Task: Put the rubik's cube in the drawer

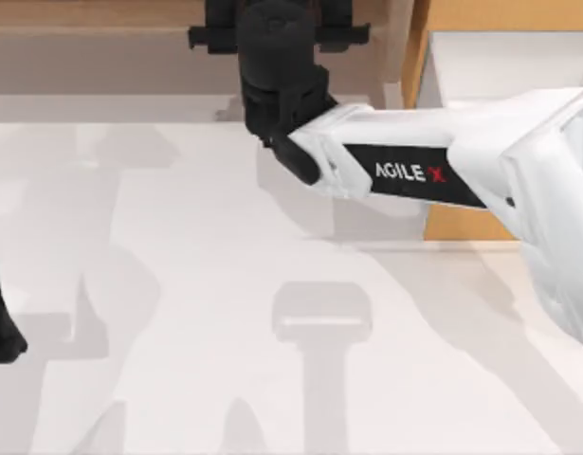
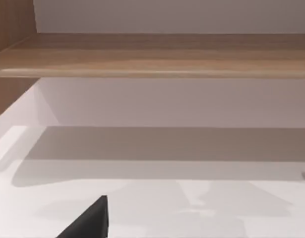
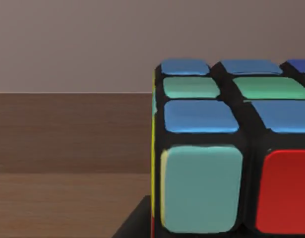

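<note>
Rubik's cube (image 3: 231, 148) fills right wrist view; right gripper (image 1: 277, 38) over shelf (image 1: 101, 14) | grip: cannot tell

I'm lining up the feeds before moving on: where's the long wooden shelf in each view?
Top view: shelf along the far edge, right gripper over it.
Left wrist view: shelf spanning the picture, above the table.
Right wrist view: brown shelf wood beside the rubik's cube.
Shared landmark: pale wall behind it.

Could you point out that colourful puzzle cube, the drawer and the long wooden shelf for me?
rubik's cube (image 3: 202, 188): right wrist view, a pale green sticker.
drawer (image 1: 500, 66): top view, its white inside.
shelf (image 2: 157, 54): left wrist view, its brown board.
</note>
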